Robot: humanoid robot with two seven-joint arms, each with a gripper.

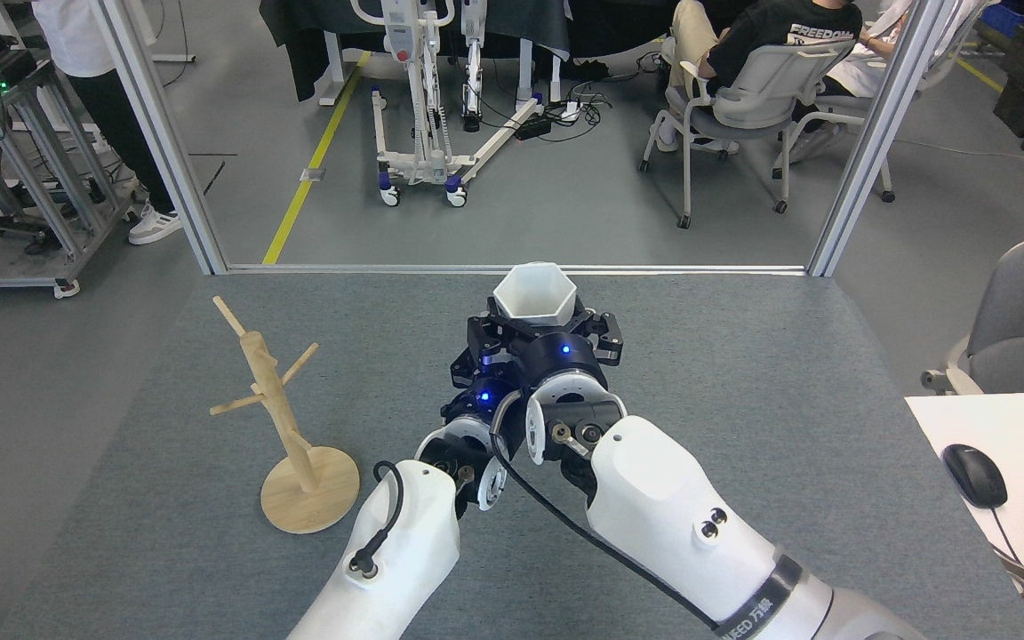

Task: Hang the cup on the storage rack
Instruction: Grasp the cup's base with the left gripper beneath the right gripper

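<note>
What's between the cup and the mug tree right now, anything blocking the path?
Nothing visible. The white hexagonal cup sits in the right gripper; the wooden mug tree stands to its left, with only bare grey table between. The left gripper sits just under the right.

A grey table (pixel 743 400) filled the lower frame; a black mouse (pixel 974 475) lay lower right, a seated person (pixel 770 36) upper right.
</note>
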